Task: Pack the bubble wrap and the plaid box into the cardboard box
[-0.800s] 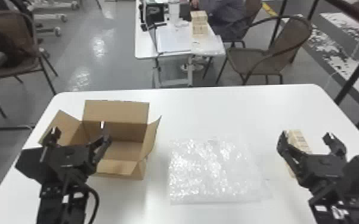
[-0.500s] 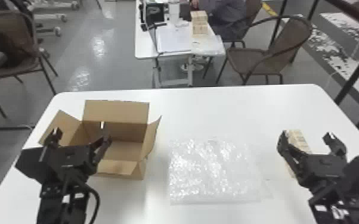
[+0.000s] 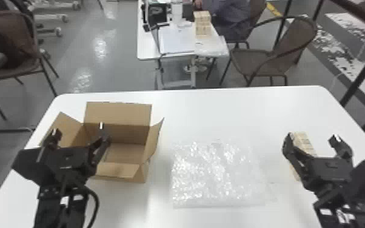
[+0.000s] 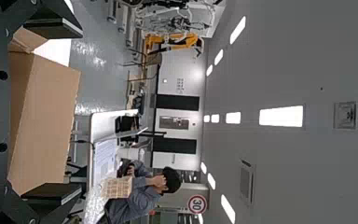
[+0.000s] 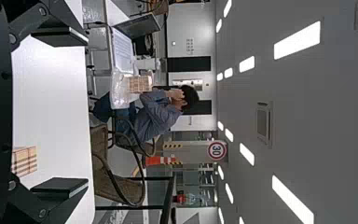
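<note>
Bubble wrap (image 3: 215, 177) lies between our left gripper (image 3: 80, 133) and, nearer to it, our right gripper (image 3: 312, 139), both spread and empty; we'd likely reach inward first.

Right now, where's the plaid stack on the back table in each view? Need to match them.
Head view: plaid stack, top, right of centre.
Left wrist view: plaid stack, beyond the cardboard box.
Right wrist view: plaid stack, near the laptop.
Shared landmark: the white back table under it.
</note>
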